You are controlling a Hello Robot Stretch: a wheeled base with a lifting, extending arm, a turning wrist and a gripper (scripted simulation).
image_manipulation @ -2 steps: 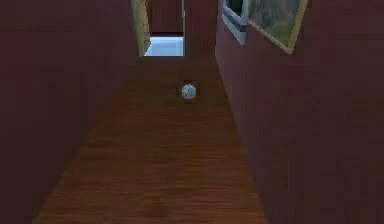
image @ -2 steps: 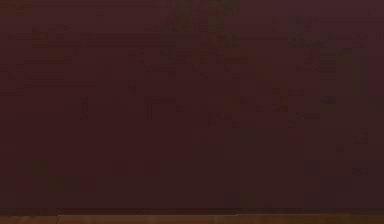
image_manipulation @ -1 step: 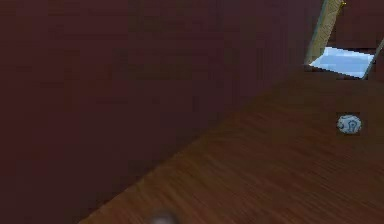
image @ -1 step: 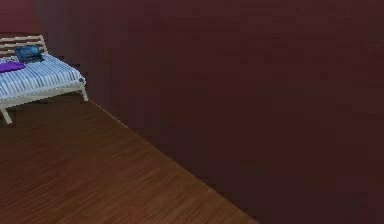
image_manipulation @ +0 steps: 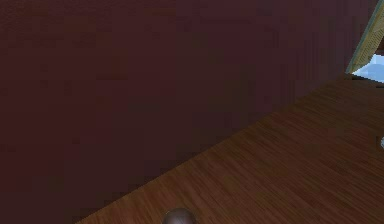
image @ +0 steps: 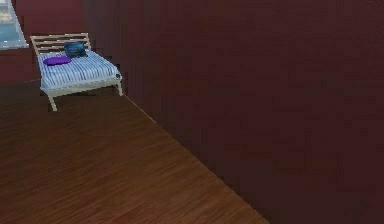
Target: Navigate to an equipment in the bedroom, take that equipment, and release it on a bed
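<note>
While bed (image: 80, 70) stands far at forward view's upper left, step looks like navigation; next: drive along dark wall (image: 260, 90) toward it. End effector: cannot tell.

Home interior, bedroom. Evidence: bed (image: 78, 68) at far left of forward view, pale wooden slatted frame, blue-striped cover. A purple cushion (image: 57, 61) and a dark blue rounded thing (image: 74, 47) lie on top near the headboard. Dark maroon walls (image: 260, 90), dark wood plank floor (image: 90, 160). Bit of window (image: 10, 25) in the top-left corner beside the bed. Arm side view: maroon wall and plank floor too, bright window edge (image_manipulation: 372, 68) at upper right.
</note>
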